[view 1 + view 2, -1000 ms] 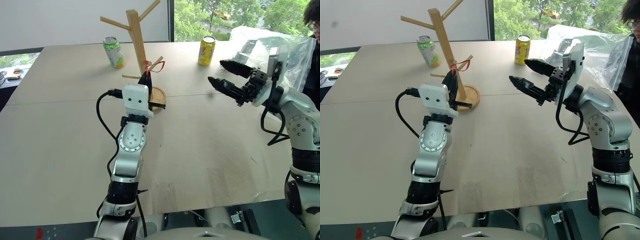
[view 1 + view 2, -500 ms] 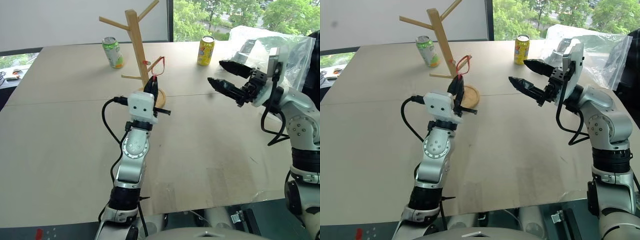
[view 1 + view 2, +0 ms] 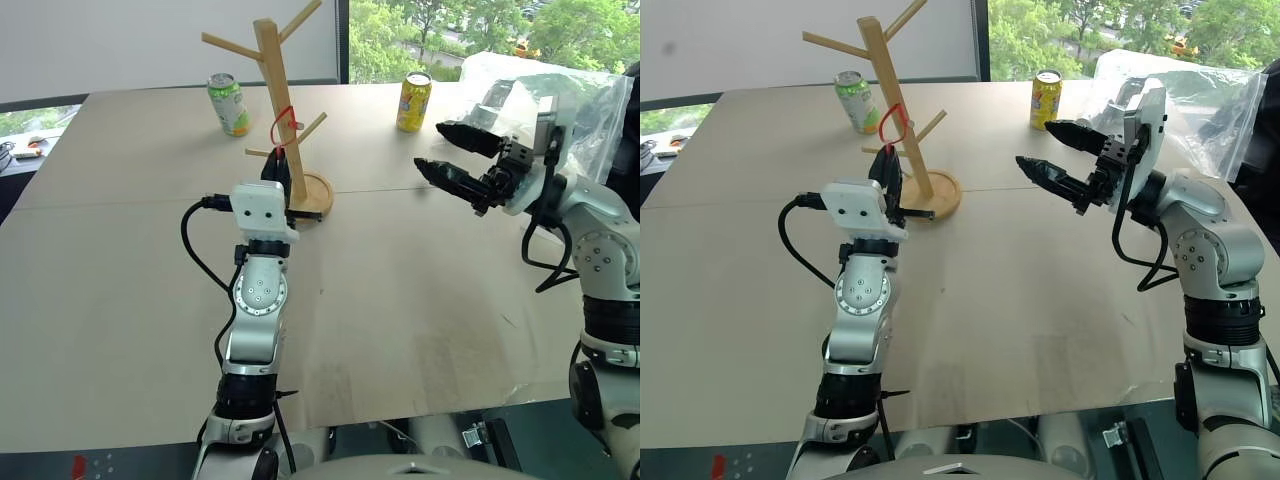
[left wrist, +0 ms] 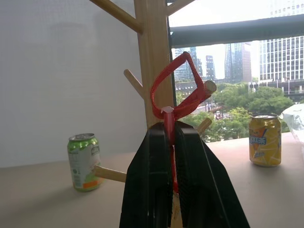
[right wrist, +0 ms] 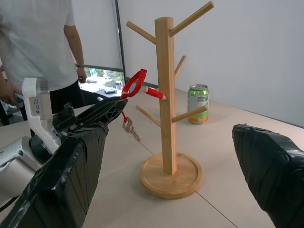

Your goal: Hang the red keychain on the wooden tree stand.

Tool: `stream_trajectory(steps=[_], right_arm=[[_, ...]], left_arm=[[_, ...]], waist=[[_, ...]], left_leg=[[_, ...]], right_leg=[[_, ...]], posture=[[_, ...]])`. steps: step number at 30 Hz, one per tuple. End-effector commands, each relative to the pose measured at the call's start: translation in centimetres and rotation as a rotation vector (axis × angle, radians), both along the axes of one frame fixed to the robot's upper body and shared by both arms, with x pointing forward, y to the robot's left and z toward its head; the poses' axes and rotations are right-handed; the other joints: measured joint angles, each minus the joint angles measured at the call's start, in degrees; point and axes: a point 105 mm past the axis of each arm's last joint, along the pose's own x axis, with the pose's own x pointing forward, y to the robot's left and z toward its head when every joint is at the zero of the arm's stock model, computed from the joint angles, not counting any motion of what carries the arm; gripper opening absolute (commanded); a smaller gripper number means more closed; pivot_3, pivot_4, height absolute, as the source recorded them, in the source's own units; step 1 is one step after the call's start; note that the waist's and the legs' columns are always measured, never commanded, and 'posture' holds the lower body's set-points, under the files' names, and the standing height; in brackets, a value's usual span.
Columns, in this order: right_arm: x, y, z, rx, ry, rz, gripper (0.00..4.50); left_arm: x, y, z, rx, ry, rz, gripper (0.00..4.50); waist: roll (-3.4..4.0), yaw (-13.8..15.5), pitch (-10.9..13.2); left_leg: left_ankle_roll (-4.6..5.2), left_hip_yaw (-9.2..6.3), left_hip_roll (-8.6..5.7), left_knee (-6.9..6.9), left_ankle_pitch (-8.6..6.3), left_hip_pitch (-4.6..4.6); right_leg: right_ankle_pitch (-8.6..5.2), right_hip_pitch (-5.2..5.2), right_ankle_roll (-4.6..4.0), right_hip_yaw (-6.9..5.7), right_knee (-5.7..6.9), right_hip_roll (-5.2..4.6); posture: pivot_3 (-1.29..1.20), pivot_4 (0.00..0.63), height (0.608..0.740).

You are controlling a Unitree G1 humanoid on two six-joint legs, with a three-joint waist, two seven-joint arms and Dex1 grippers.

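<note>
Red keychain [image 4: 176,97] — I see my left fingers [image 4: 190,175] pinching its strap, loop slanting upward beside a peg tip of the wooden tree stand [image 3: 274,90], key dangling below — right fingers [image 3: 460,182] spread wide, well apart above the tabletop [image 3: 400,290].

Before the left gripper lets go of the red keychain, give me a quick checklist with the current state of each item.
1. Left gripper shut on the red keychain: ok.
2. Loop over a peg of the wooden tree stand: not yet, the peg tip is outside the loop.
3. Loop seated far enough not to slip off: not yet.
4. Key hanging free below the gripper: ok.
5. Right gripper open and apart from the stand: ok.
6. Stand upright on its base: ok.
</note>
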Motion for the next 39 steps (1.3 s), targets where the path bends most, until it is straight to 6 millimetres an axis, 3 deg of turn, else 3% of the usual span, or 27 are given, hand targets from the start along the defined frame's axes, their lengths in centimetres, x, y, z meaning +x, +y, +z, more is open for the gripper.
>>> stream_trajectory(steps=[1,19,39], right_arm=[[-0.6,0.2,1.3,0.012,-0.056,0.019,4.5],[-0.7,0.4,1.0,0.012,-0.052,0.023,4.5],[-0.9,0.4,0.6,0.011,-0.041,0.022,4.5]], left_arm=[[0.5,0.2,0.2,0.012,0.003,0.029,0.07],[-1.2,-2.2,1.0,0.018,-0.074,-0.116,0.07],[-1.5,-2.4,1.2,0.018,-0.083,-0.125,0.07]], waist=[[0.0,0.0,0.0],[0.0,0.0,0.0],[0.0,0.0,0.0]], left_leg=[[0.0,0.0,0.0,0.0,0.0,0.0],[0.0,0.0,0.0,0.0,0.0,0.0],[0.0,0.0,0.0,-0.01,0.0,0.0]], right_leg=[[0.0,0.0,0.0,0.0,0.0,0.01],[0.0,0.0,-0.01,0.0,0.0,-0.03],[0.0,0.0,-0.01,0.0,0.0,-0.03]], posture=[[0.0,0.15,0.74],[0.0,0.15,0.74],[0.0,0.15,0.74]])
